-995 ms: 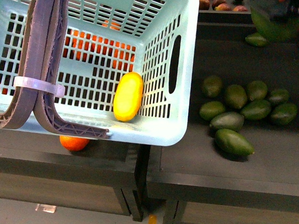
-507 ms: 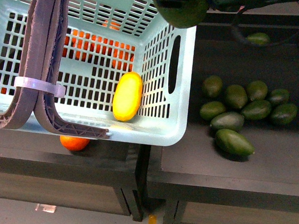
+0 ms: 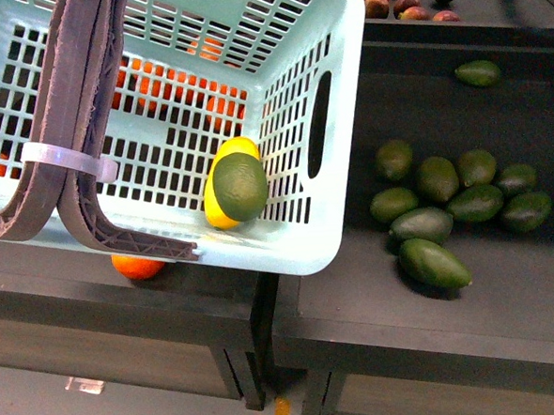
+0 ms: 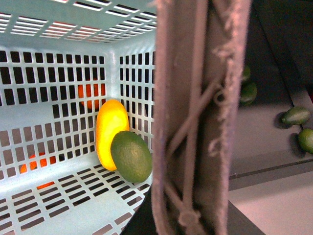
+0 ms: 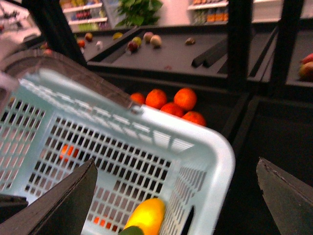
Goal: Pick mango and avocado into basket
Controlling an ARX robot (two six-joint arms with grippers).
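We see the avocado (image 3: 241,186) inside the basket (image 3: 345,119), in the corner by the wall with the long hand hole. It lies on top of the mango (image 3: 216,211) and touches it. The yellow fruit peeks out above and below the green one. The left wrist view shows the same pair, with the mango leaning up against the slotted wall and the avocado resting against its lower end. The right pincer (image 5: 176,164) is spread wide, with one dark finger (image 5: 73,205) at each side of its view and only the basket showing in the gap. In that view the two fruits sit low down between those fingers, deep in the basket and well apart from both. The avocado is just a small green tip at the very edge there. The left pincer is hidden behind the brown-grey handle (image 4: 195,98), which fills the middle of its wrist view, so we cannot tell if it is pinching or spread. A white zip tie (image 3: 67,162) wraps the two handles together. Oranges (image 5: 171,100) lie under the basket and past it, and we can see some through the slots. More green avocados (image 3: 428,208) lie in a bunch on the dark surface (image 3: 377,305) beside the basket — they are near it but not touching it.
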